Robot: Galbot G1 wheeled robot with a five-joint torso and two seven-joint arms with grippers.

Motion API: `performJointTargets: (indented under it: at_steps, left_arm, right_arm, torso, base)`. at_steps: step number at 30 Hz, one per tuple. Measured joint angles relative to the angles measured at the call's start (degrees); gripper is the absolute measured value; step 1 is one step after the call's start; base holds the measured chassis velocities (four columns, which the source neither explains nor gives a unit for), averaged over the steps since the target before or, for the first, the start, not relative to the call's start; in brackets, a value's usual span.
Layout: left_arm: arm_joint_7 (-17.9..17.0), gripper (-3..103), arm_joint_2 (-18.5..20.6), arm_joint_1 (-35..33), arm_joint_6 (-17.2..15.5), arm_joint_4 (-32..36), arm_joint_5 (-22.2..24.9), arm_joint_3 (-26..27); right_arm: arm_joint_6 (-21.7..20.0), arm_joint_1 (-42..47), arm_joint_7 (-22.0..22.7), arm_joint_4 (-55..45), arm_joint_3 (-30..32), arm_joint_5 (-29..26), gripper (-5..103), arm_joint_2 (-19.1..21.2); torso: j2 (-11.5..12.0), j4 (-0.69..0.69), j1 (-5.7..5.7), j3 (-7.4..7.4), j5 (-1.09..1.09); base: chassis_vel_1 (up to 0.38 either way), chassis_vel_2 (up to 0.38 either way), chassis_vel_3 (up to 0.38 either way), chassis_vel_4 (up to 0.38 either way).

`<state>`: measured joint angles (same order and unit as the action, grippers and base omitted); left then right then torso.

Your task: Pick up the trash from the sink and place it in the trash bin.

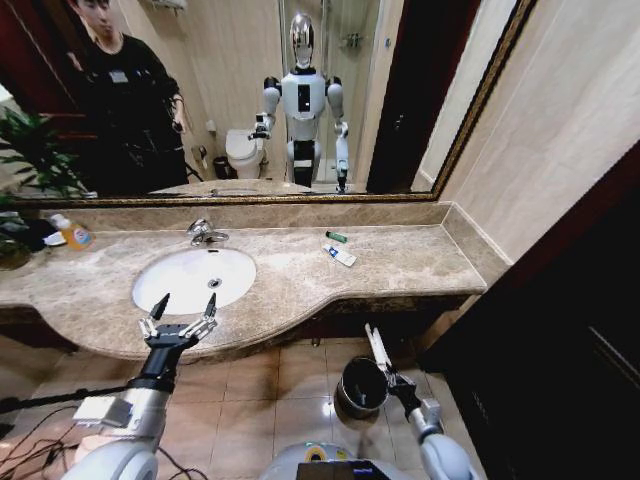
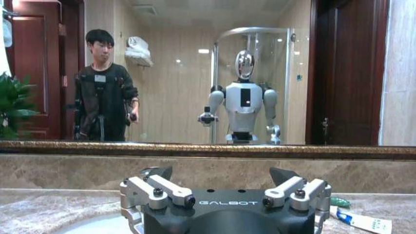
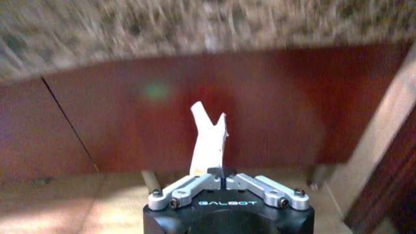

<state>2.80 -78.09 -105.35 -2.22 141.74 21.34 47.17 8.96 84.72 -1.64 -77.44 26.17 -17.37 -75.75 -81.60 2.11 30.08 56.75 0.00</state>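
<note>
Trash is split between two places: a white sachet (image 3: 209, 139) is pinched in the right gripper (image 1: 380, 357), whose fingers are clenched on its lower end so that the strip sticks up from them, and more litter lies on the marble counter (image 1: 400, 265). The right gripper is low, below the counter's front edge, just beside the rim of the round dark trash bin (image 1: 360, 387) that stands on the tiled floor. On the counter, right of the sink (image 1: 194, 279) and toward the back edge by the mirror, a blue-and-white packet (image 1: 340, 254) lies flat with a tiny green piece (image 1: 336, 237) just behind it. The left gripper (image 1: 182, 312) hangs over the front edge of the counter at the near rim of the sink, fingers spread wide apart and holding nothing. An orange-yellow bottle (image 1: 72, 234) lies near the counter's back left corner.
</note>
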Motion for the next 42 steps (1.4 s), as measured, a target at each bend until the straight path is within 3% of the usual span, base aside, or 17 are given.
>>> performJointTargets:
  at_steps: [8,21,22,24,25,27,29,32,33,35,37,38,40,42]
  left_arm:
    - [0.0,100,0.0,0.0,0.0,0.0,0.0,0.0]
    - [0.0,100,0.0,0.0,0.0,0.0,0.0,0.0]
    - [0.0,100,0.0,0.0,0.0,0.0,0.0,0.0]
    - [0.0,100,0.0,0.0,0.0,0.0,0.0,0.0]
    - [0.0,100,0.0,0.0,0.0,0.0,0.0,0.0]
    - [0.0,100,0.0,0.0,0.0,0.0,0.0,0.0]
    - [0.0,100,0.0,0.0,0.0,0.0,0.0,0.0]
    - [0.0,100,0.0,0.0,0.0,0.0,0.0,0.0]
    - [0.0,100,0.0,0.0,0.0,0.0,0.0,0.0]
    - [0.0,100,0.0,0.0,0.0,0.0,0.0,0.0]
    - [0.0,100,0.0,0.0,0.0,0.0,0.0,0.0]
    - [0.0,100,0.0,0.0,0.0,0.0,0.0,0.0]
    - [0.0,100,0.0,0.0,0.0,0.0,0.0,0.0]
    - [0.0,100,0.0,0.0,0.0,0.0,0.0,0.0]
  right_arm:
    - [1.82,-4.64,1.58,10.56,-1.88,1.51,0,-1.73]
    - [-0.52,-5.46,1.08,11.72,-2.27,1.16,0,-3.79]
    - [-0.62,-5.46,1.11,11.65,-2.32,1.16,5,-3.81]
    - [-0.67,-5.46,1.16,11.6,-2.35,1.17,5,-3.86]
    - [-0.69,-5.47,1.32,11.52,-2.37,1.2,16,-4.01]
    - [-0.62,-5.43,1.53,11.39,-2.4,1.26,27,-4.1]
    - [-0.53,-5.39,1.57,11.35,-2.42,1.28,27,-4.1]
    - [-0.02,-5.28,1.77,11.33,-2.46,1.31,43,-3.93]
    - [-0.02,-5.28,1.77,11.33,-2.46,1.31,43,-3.93]
    - [0.27,-5.21,1.93,11.33,-2.48,1.31,54,-3.58]
    - [0.41,-5.15,1.96,11.33,-2.48,1.31,54,-3.39]
    - [0.62,-5.01,2.02,11.24,-2.52,1.22,65,-2.98]
    - [0.74,-4.94,2.06,11.19,-2.54,1.16,65,-2.8]
    - [1.08,-4.67,2.17,10.98,-2.59,1.02,76,-2.25]
  torso:
    - [0.0,0.0,0.0,0.0,0.01]
    - [0.0,0.0,0.0,0.0,0.0]
    - [0.0,0.0,0.0,0.0,0.0]
    - [0.0,0.0,0.0,0.0,-0.01]
    - [0.0,0.0,0.0,0.0,0.0]
    - [0.0,0.0,0.0,0.0,0.0]
    - [0.0,0.0,0.0,0.0,0.0]
    - [0.0,0.0,0.0,0.0,0.01]
    - [0.0,0.0,0.0,0.0,0.01]
    - [0.0,0.0,0.0,0.0,0.0]
    - [0.0,0.0,0.0,0.0,0.01]
    - [0.0,0.0,0.0,0.0,0.0]
    - [0.0,0.0,0.0,0.0,0.0]
    - [0.0,0.0,0.0,0.0,0.0]
  base:
    - [0.0,0.0,0.0,0.0]
    - [0.0,0.0,0.0,0.0]
    - [0.0,0.0,0.0,0.0]
    - [0.0,0.0,0.0,0.0]
    - [0.0,0.0,0.0,0.0]
    - [0.0,0.0,0.0,0.0]
    - [0.0,0.0,0.0,0.0]
    - [0.0,0.0,0.0,0.0]
    - [0.0,0.0,0.0,0.0]
    - [0.0,0.0,0.0,0.0]
    - [0.0,0.0,0.0,0.0]
    - [0.0,0.0,0.0,0.0]
    - [0.0,0.0,0.0,0.0]
    - [0.0,0.0,0.0,0.0]
